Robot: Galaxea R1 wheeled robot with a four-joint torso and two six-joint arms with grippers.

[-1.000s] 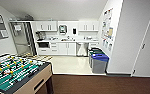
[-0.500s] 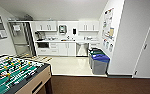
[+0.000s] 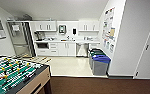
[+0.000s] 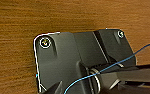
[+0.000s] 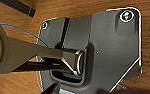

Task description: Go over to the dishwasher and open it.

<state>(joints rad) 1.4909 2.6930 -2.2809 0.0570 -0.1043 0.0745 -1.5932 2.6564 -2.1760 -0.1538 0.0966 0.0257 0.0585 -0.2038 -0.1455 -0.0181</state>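
Dishwasher [image 3: 81,49] sits well ahead at 12 o'clock under the far counter, handle bar horizontal along its top, bins [image 3: 99,61] toward 1 o'clock; neither arm clearly nearer, jaw opening can't tell.

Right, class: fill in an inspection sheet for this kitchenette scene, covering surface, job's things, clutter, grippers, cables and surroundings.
Surface: brown floor near, pale floor by the cabinets.
Job's things: dishwasher shut, under the far counter.
Clutter: bins along the right wall.
Grippers: only the jaw tips seen, in the wrist views.
Cables: blue wire crosses the left wrist plate.
Surroundings: football table near left, fridge far left, white cabinets, posters.
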